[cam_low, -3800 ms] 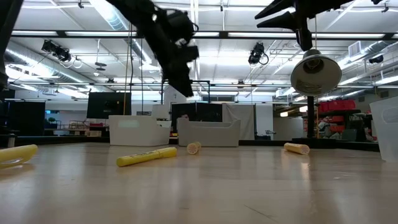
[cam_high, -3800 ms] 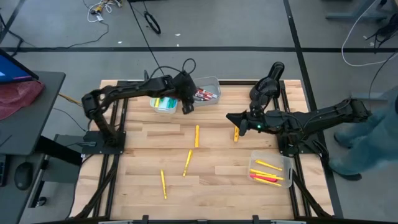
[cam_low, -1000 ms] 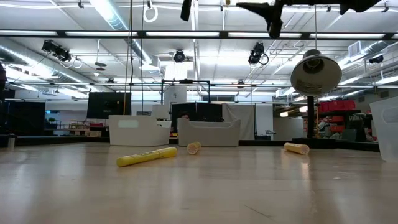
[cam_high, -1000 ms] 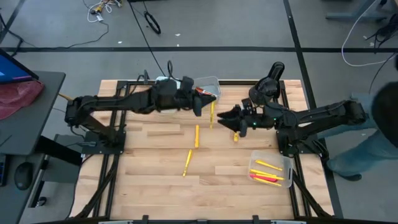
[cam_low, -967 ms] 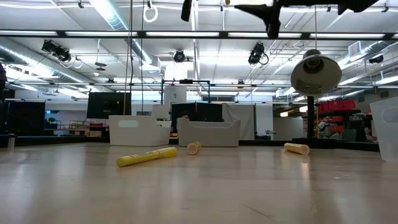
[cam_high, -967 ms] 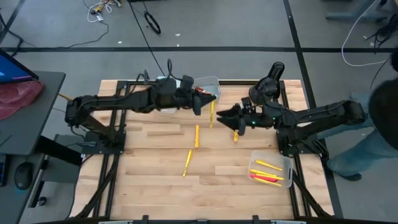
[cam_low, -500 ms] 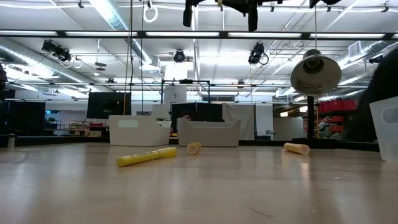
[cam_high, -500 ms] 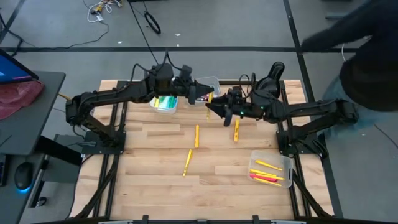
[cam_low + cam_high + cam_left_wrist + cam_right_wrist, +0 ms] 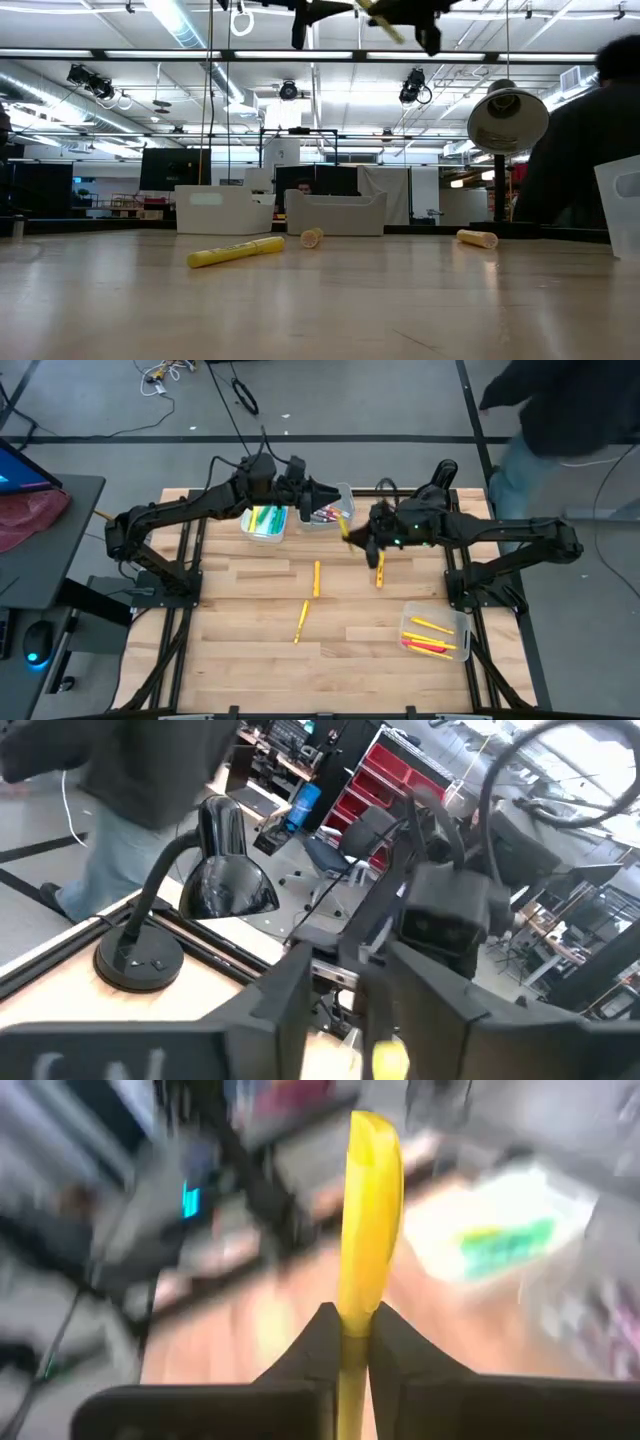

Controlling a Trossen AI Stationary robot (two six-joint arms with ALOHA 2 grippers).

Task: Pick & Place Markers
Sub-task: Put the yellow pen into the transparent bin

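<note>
Right wrist view: the right tool (image 9: 350,1342) is clamped on a yellow marker (image 9: 368,1230), lifted above the worktop (image 9: 260,660), probably for binning. Left tool (image 9: 322,491) hangs beside it, part-open, empty.
</note>
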